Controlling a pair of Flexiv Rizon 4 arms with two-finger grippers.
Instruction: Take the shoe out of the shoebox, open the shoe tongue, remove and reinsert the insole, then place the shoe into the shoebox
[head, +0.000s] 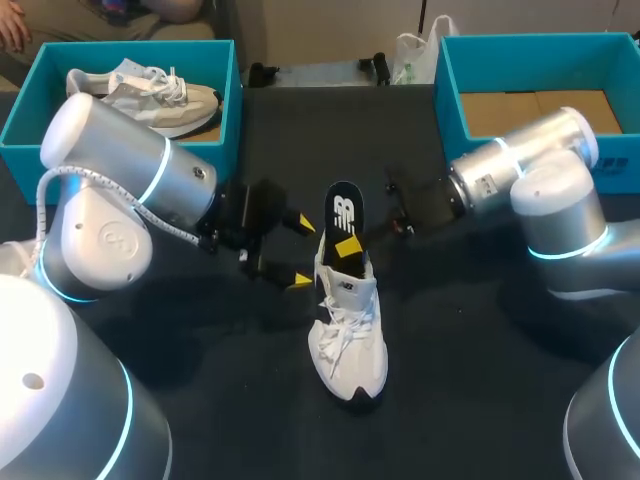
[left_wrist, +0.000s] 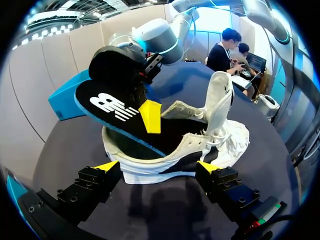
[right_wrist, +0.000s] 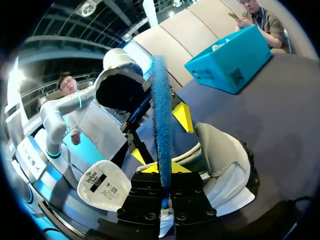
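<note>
White shoe (head: 348, 340) upright on table, just ahead of my open left hand (head: 300, 251). Black, blue-edged insole (head: 342, 213) pinched in my right hand (right_wrist: 161, 169), tilted up, lower end inside shoe.

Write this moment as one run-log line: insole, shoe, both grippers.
insole: partly in shoe | shoe: upright on table | right gripper: shut on insole | left gripper: open, beside shoe

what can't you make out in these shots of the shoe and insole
- Head view: the insole hides one finger of the right claw; only one yellow tip shows.
- Right wrist view: the insole is edge-on, its faces unseen.
- All views: the floor of the shoe beneath the insole.
- Head view: the left arm covers part of the second shoe in the left shoebox.
</note>
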